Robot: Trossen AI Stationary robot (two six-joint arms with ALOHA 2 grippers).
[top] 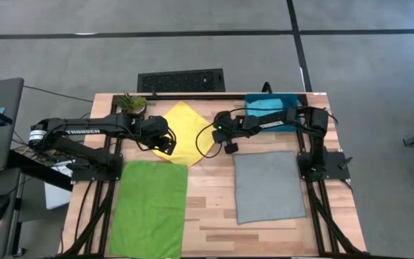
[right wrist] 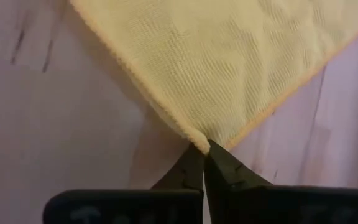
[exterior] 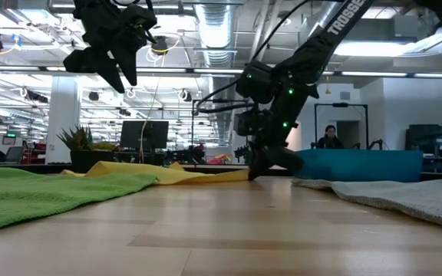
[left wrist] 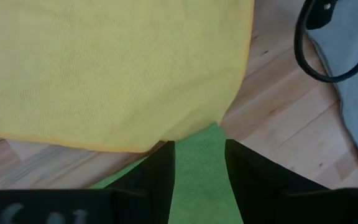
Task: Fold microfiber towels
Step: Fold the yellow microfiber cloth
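The yellow towel (top: pixel 182 133) lies spread on the table's far middle, turned like a diamond. Its near corner overlaps the far edge of the lime green towel (top: pixel 148 205), which lies flat at near left. The grey towel (top: pixel 268 185) lies flat at near right. The turquoise towel (top: pixel 264 105) sits in the teal bin (top: pixel 287 119). My left gripper (top: pixel 167 144) is open and empty, held high over the yellow towel's near edge (left wrist: pixel 135 140). My right gripper (top: pixel 228 146) is down at table level, shut on the yellow towel's right corner. My right gripper pinches the yellow towel's right corner (right wrist: pixel 199 140) between its two fingertips. The fingers (exterior: pixel 261 170) come from the table's right side, slanting down. The corner sits at about table height, and the rest of the towel (exterior: pixel 167 173) lies on the table.
A small potted plant (top: pixel 131 105) stands at the far left corner. The teal bin stands at the far right, behind my right arm. Bare wood (top: pixel 210 208) shows between the green and grey towels. A person (exterior: pixel 330 138) sits in the room far behind the table.
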